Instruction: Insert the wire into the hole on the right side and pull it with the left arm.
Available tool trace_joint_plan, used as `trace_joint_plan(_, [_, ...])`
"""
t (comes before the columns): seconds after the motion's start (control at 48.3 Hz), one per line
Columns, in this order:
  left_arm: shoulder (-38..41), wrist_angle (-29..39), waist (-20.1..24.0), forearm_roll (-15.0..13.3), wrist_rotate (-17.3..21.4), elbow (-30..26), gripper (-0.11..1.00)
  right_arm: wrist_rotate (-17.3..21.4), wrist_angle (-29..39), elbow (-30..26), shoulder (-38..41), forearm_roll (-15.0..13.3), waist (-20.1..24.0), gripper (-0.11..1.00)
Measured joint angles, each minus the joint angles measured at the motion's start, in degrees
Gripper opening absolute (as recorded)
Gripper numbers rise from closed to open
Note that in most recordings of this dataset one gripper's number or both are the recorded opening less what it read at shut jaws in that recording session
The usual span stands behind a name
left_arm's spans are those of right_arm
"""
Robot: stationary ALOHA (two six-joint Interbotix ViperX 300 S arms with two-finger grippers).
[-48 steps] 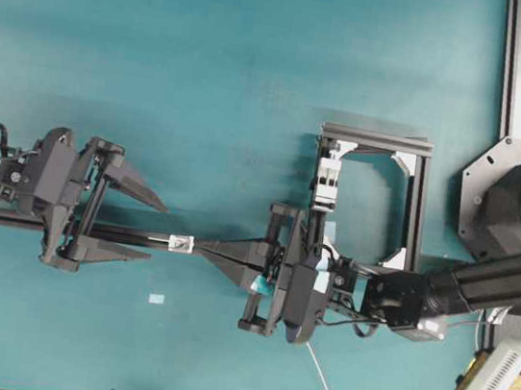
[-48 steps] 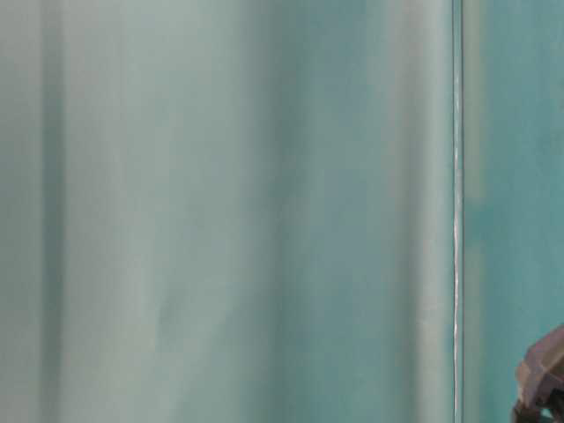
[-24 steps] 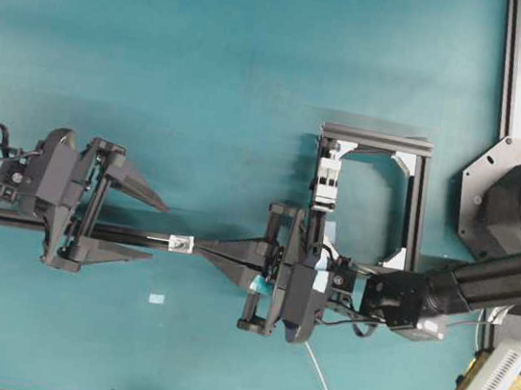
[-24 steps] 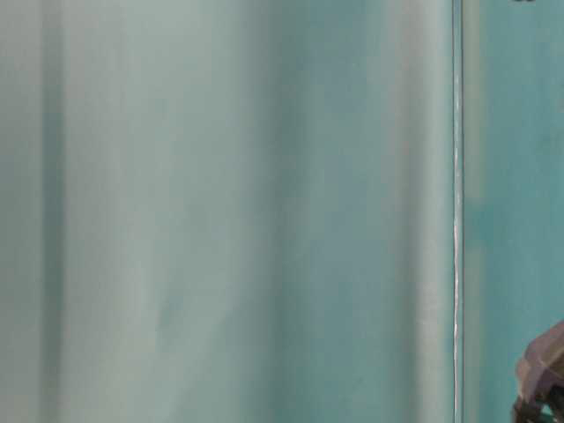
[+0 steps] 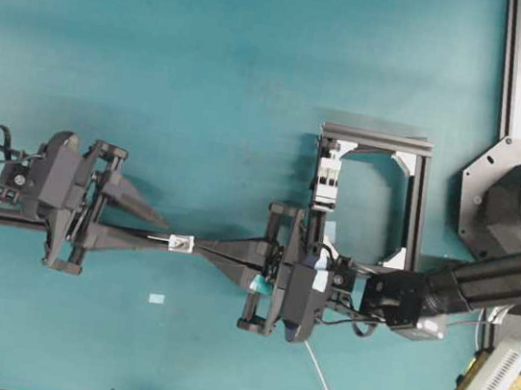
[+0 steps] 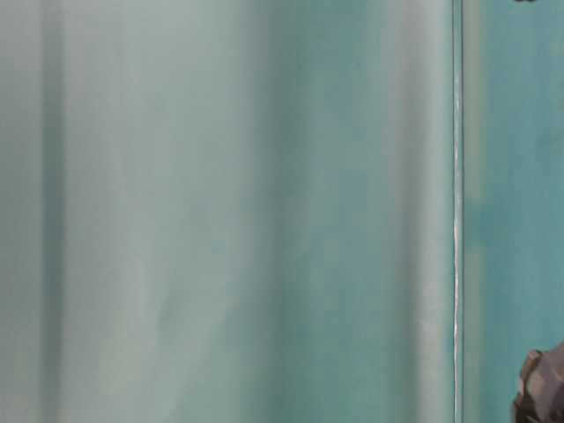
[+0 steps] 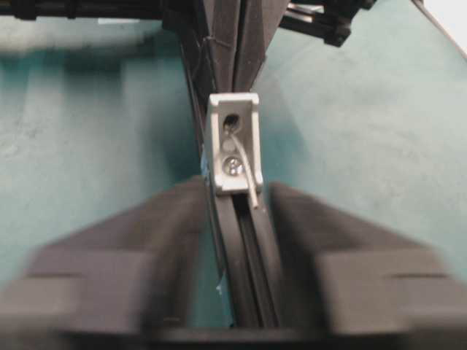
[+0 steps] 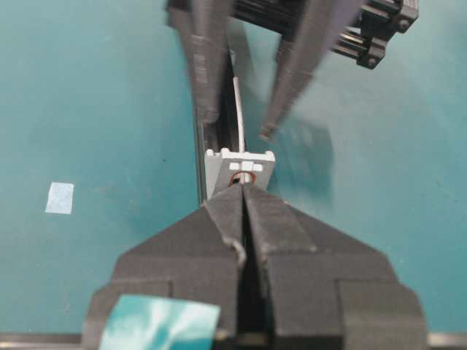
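Wire [image 7: 250,175] poking through the hole [image 7: 232,121] in the small bracket on the black rail, left gripper [image 5: 160,232] closing around the wire's end, right gripper [image 8: 243,191] clenched at the bracket's far side.

Two grippers [image 5: 156,232] [image 5: 202,249], one wire [image 8: 239,117], one holed bracket [image 7: 233,142] and one tape scrap [image 5: 157,299] are counted.

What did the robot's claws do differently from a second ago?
The left gripper swung its two fingers closer together; a second ago they stood wide apart. They are closing near the wire poking out of the small bracket, with a gap still between them. The right gripper stayed shut on the wire at the bracket's other side, and neither arm shifted.
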Motion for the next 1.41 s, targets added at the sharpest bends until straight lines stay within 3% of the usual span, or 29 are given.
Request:
trace_joint_plan(0.124, [0.0, 0.0, 0.1, 0.1, 0.0, 0.0, -0.11, 0.0, 0.2, 0.0, 0.0, 0.0, 0.0, 0.02])
trace_joint_plan(1.097, [0.0, 2.0, 0.0, 0.1, 0.0, -0.1, -0.11, 0.3, 0.9, 0.0, 0.0, 0.0, -0.2, 0.02])
trace_joint_plan(1.2, [0.0, 2.0, 0.0, 0.1, 0.0, -0.2, -0.11, 0.3, 0.9, 0.0, 0.0, 0.0, -0.1, 0.18])
trace_joint_plan(1.366, [0.0, 2.0, 0.0, 0.1, 0.0, -0.1, -0.11, 0.4, 1.1, 0.0, 0.0, 0.1, -0.5, 0.67])
trace_joint_plan(1.407, [0.0, 2.0, 0.0, 0.0, 0.0, -0.2, -0.11, 0.4, 1.1, 0.0, 0.0, 0.1, -0.6, 0.75])
